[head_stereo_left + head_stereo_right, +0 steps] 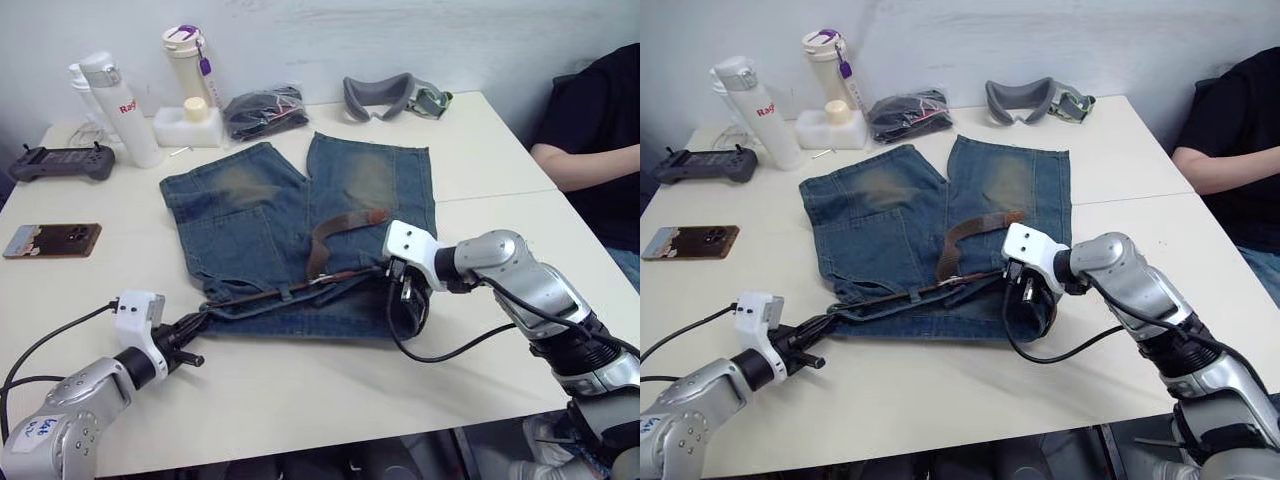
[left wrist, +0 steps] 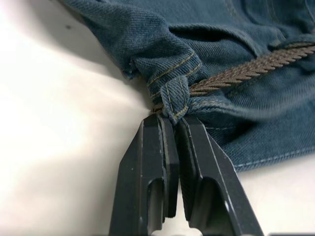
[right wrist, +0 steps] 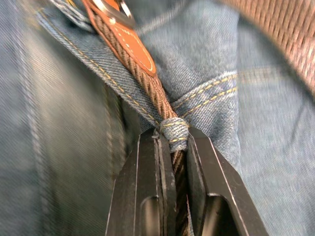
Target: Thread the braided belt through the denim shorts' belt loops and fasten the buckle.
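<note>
The denim shorts [image 1: 250, 230] lie flat on the table with the waistband toward me. The braided belt [image 1: 330, 235] runs along the waistband under a belt loop [image 2: 174, 101], and a slack stretch curls up over the right leg. My left gripper [image 2: 172, 120] is at the waistband's left corner, shut on that loop. My right gripper [image 3: 173, 142] is at the waistband's right part, shut on the belt just below another belt loop [image 3: 174, 132]. The silver buckle [image 3: 110, 9] with its tan leather tab lies just beyond it.
At the back of the table stand two bottles [image 1: 110, 95], a white box [image 1: 187, 125], a black cloth bundle [image 1: 262, 110] and grey goggles [image 1: 385, 95]. A game controller [image 1: 60, 160] and a phone [image 1: 52, 240] lie at the left. A person's arm [image 1: 590, 165] rests at the right.
</note>
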